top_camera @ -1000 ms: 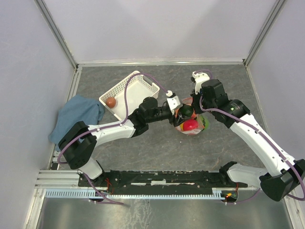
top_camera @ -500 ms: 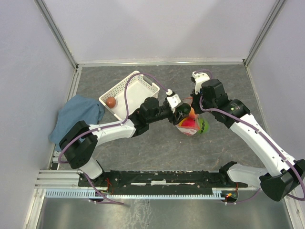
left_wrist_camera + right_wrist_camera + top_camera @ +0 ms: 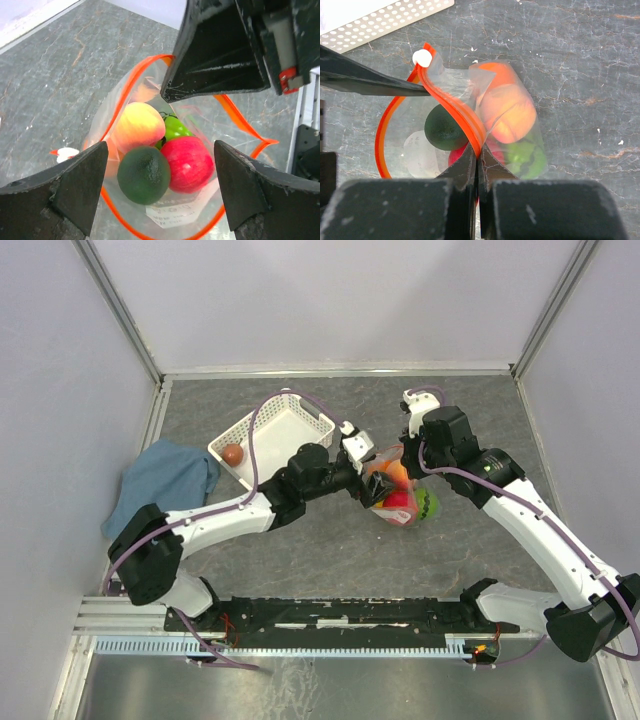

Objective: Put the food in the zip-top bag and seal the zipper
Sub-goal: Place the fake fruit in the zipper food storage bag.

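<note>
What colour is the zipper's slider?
White; the slider shows best in the right wrist view.

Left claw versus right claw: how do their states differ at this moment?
The left claw is open, fingers spread wide and empty; the right claw is shut on the zipper. The left claw hangs over the open mouth of the zip-top bag, facing the fruit inside; the right claw pinches the mouth's edge. Both are at the bag.

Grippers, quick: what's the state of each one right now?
Left gripper: jaws open, holding nothing, above the open mouth of the zip-top bag.
Right gripper: jaws closed on the zipper.
</note>
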Available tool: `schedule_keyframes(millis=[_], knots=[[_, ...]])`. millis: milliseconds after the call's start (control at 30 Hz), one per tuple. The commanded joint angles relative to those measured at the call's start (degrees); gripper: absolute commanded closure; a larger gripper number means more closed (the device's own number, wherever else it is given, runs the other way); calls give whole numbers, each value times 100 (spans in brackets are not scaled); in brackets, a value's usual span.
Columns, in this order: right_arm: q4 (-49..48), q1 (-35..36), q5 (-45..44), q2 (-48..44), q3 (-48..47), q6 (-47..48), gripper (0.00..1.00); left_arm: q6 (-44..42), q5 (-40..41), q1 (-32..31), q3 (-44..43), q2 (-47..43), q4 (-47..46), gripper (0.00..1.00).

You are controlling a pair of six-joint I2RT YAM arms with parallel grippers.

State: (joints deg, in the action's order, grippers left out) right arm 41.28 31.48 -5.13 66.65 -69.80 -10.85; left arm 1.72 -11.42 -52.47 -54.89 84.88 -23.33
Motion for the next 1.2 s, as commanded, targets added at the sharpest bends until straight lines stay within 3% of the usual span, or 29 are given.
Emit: schedule_keyframes(millis=[0,233,533,700,900,1167], knots=[[-248,3,-15,-115,-65,-32,99,1324,667,-31,-299,-629,786,9],[-277,6,-24,-96,-56,-24,99,2504,1421,-37,-179,-1170,2278,14],[-260,5,-7,-75,-43,-31,99,3272,1708,-43,-217,-852,2784,28],[-216,4,-33,-88,-74,-23,99,3340,1343,-38,-577,-301,2778,49],[95,2,-540,-52,-163,53,99,3406,1073,-40,-981,-132,3079,96],[446,1,-1412,-51,-402,291,99,3084,956,-42,-1959,-465,4105,97]])
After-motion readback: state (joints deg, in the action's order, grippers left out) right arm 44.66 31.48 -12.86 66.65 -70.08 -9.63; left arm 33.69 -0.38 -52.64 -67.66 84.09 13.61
